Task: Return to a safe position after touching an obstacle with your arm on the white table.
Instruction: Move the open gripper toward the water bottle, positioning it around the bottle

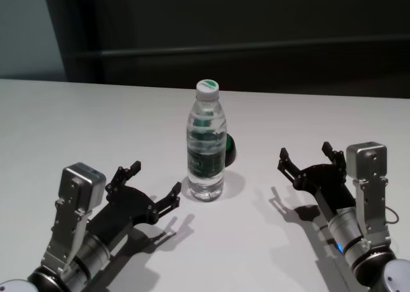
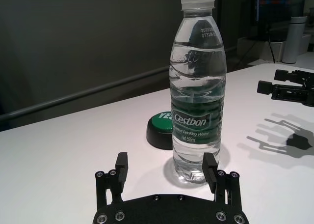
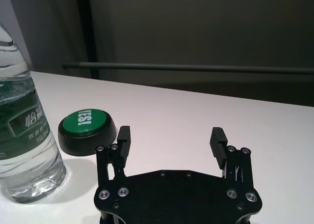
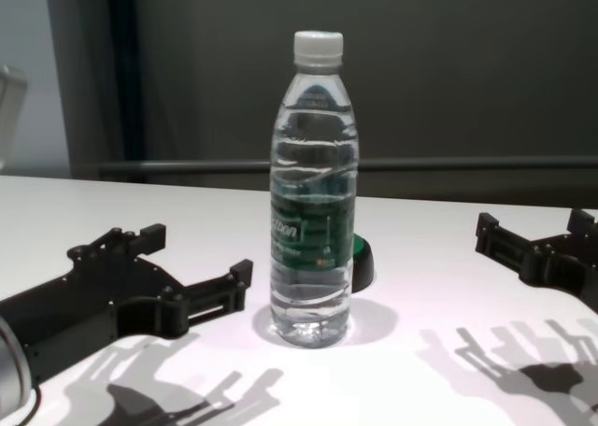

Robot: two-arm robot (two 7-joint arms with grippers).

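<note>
The obstacle, a tall clear water bottle (image 1: 206,145) with a white cap and dark green label, stands upright mid-way across the white table (image 1: 96,125). My left gripper (image 1: 154,178) is open and low over the table just left of it. Its nearer fingertip (image 4: 241,272) sits a narrow gap from the bottle's base (image 4: 313,211). In the left wrist view the bottle (image 2: 197,86) rises just beyond the open left gripper (image 2: 166,159). My right gripper (image 1: 305,151) is open, well to the right of the bottle, holding nothing. The right wrist view shows the gripper (image 3: 170,135) with the bottle (image 3: 19,135) off to one side.
A low black disc with a green top (image 1: 229,150) lies on the table right behind the bottle, also seen as the disc (image 3: 87,128) from the right wrist. Beyond the table's far edge are a dark wall and a horizontal rail (image 4: 467,164).
</note>
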